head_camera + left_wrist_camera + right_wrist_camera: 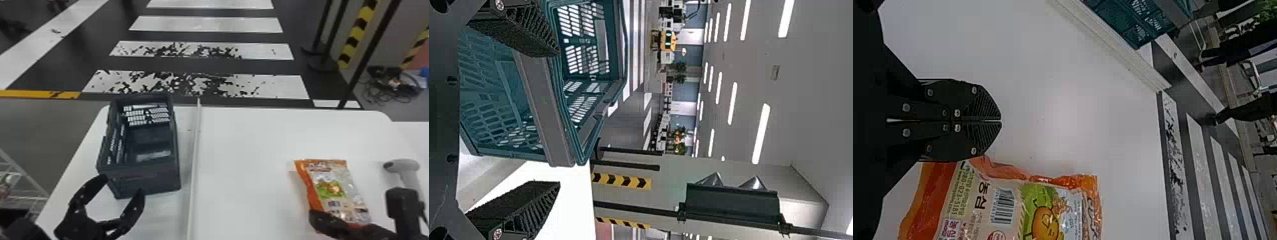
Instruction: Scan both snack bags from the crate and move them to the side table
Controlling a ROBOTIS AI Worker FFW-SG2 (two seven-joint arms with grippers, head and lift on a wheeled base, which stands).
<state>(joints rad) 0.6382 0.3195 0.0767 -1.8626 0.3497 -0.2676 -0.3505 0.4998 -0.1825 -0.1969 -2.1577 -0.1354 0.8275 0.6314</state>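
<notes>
Crate (146, 182) stands on bench (249, 143) left of divider strip (195, 159) in head view, left pincer (123, 185) at its near side; snack bag (332, 185) lies right of strip, right pincer (314, 217) over its near end, scanner (400, 164) farther right. Left wrist view: left pincer (558, 117) spread apart, near crate. Right wrist view: right pincer (1001, 120) together, snack bag beside it.

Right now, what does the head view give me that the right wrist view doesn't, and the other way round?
Head view: the scanner and the left gripper, open near the crate.
Right wrist view: the shut seam of the right gripper, and green foliage.
Both: the snack bag, the crate and the white tabletop.
</notes>
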